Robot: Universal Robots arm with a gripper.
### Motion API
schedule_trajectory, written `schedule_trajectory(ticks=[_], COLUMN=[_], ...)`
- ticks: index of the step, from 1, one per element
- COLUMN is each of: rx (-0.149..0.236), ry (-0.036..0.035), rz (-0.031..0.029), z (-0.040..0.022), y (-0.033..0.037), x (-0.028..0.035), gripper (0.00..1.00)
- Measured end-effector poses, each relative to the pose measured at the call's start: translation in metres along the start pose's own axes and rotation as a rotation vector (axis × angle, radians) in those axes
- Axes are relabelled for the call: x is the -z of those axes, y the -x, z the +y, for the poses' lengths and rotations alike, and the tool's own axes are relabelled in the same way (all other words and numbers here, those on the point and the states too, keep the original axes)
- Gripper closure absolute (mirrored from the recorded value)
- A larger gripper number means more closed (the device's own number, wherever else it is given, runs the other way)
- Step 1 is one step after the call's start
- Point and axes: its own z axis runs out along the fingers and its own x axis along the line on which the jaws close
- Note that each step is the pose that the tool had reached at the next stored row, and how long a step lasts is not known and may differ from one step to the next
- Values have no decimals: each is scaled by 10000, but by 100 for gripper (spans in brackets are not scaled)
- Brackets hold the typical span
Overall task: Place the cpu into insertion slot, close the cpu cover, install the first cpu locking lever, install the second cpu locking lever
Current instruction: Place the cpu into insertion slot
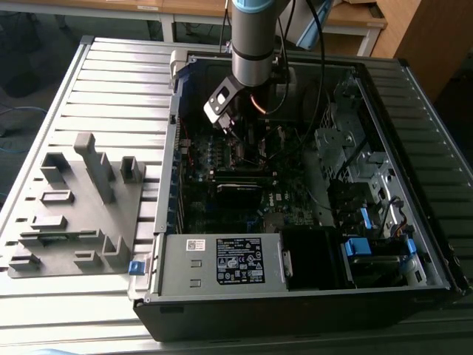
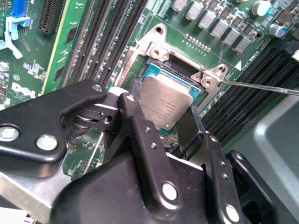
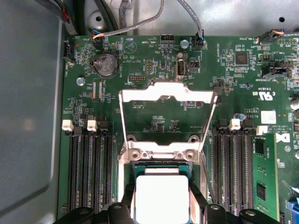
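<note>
In both wrist views the cpu [image 2: 164, 103] [image 3: 161, 198], a small square chip with a grey-silver top, sits between my gripper's black fingers [image 2: 135, 116], tilted just over the insertion slot [image 2: 156, 50] [image 3: 161, 154]. My gripper [image 2: 161, 100] [image 3: 161, 193] is shut on the chip's two sides. The cpu cover [image 3: 168, 92] stands swung open behind the slot, its window showing green board. A thin locking lever [image 2: 261, 87] sticks out beside the slot. In the exterior view my gripper [image 1: 235, 137] hangs inside the open computer case.
Long black memory slots [image 3: 88, 168] [image 3: 231, 163] flank the socket on both sides. Case walls [image 1: 174, 148] ring the board. A grey fixture plate [image 1: 74, 207] lies on the exterior view's left. The power supply [image 1: 222, 262] and drive bays [image 1: 355, 170] fill the near and right side.
</note>
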Motion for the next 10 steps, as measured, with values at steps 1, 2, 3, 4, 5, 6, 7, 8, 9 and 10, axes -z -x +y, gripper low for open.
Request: schedule_trajectory(ticks=[1,2,3,4,5,6,7,8,9,10], rx=[-1,-2,-2,-1,-1,-1,-7,-19,-33,-47], ry=[0,-1,-1,-1,-1,-1,-1,-2,-2,-2], rz=[-1,-2,-3,-3,-2,-2,-3,-4,-6,-6], z=[0,0,0,0,0,0,1,4,6,7], y=[2,2,3,3,3,3,3,3,3,3], x=[0,1,1,1,1,0,0,0,0,-1], gripper=[46,46,46,46,46,46,46,46,46,46])
